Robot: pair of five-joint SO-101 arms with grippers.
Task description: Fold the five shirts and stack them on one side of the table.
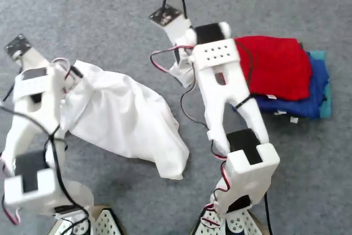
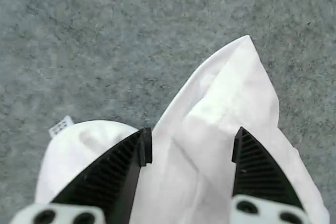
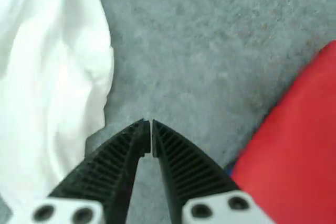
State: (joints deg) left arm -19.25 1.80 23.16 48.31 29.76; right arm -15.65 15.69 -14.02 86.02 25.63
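Note:
A crumpled white shirt (image 1: 124,116) lies at the left-middle of the grey table. My left gripper (image 1: 70,78) is at its far-left edge. In the left wrist view it (image 2: 191,145) is open, its black fingers (image 2: 126,166) straddling a raised fold of the white shirt (image 2: 220,114). At the right, a folded red shirt (image 1: 275,67) tops a stack with a blue shirt (image 1: 308,100) and a teal one (image 1: 325,100) beneath. My right gripper (image 1: 184,74) hangs between the white shirt and the stack. It (image 3: 147,128) is shut and empty over bare table, with the white shirt (image 3: 47,87) on one side and the red shirt (image 3: 299,145) on the other.
The grey felt table (image 1: 110,26) has free room along the far side and at the near right. Both arm bases stand at the near edge. A small white tag (image 2: 60,126) shows beside the shirt.

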